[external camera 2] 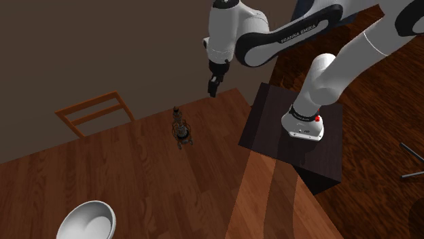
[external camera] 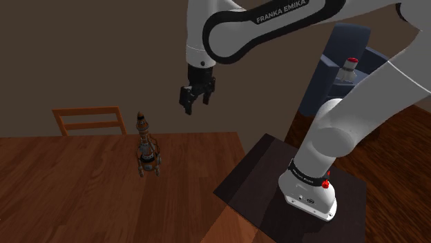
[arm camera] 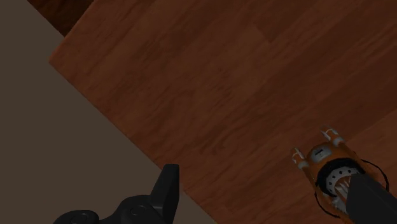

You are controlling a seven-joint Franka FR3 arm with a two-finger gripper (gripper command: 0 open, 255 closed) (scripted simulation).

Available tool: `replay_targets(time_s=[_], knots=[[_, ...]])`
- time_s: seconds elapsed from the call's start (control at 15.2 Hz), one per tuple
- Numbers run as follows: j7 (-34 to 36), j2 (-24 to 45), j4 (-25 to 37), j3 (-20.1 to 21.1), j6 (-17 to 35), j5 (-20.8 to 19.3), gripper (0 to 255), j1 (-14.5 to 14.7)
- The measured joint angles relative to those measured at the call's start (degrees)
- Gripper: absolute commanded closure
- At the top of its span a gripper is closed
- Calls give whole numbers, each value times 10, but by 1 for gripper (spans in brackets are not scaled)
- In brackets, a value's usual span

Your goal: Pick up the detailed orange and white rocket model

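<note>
On the dark wooden bench (external camera: 69, 200) the rocket model (external camera: 146, 153) stands upright on its small legs, orange and white with dark bands, not far from the bench's back edge, with bare wood on every side of it. Just beyond that edge is a wooden chair (external camera: 90, 121), its back rail showing against a plain grey-brown wall. Nearer the second exterior view's lower left, well apart from the rocket, a white bowl (external camera 2: 85, 221) sits on the bench. Above the rocket, toward the shoulder view's right, the jaws hang in open air, parted and holding nothing. The bench's corner comes close to the dark box stand (external camera: 262, 172) that carries the white arm (external camera: 235, 27); a dark band on the arm reads "FRANKA EMIKA" in white. Behind the stand is a dark blue seat (external camera: 338, 48) with a red-capped bottle (external camera: 347, 69) on it, on a plank floor (external camera 2: 380, 136).
</note>
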Motion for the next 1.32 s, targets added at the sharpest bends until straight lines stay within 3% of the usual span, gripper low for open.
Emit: replay_targets(time_s=[0.4,0.66,0.99,1.32], knots=[[84,114,38,55,78,-21,0,2],[150,204,81,82,120,-62,0,4],[234,319,150,91,156,-133,0,25],[258,354,150,85,187,-160,0,35]])
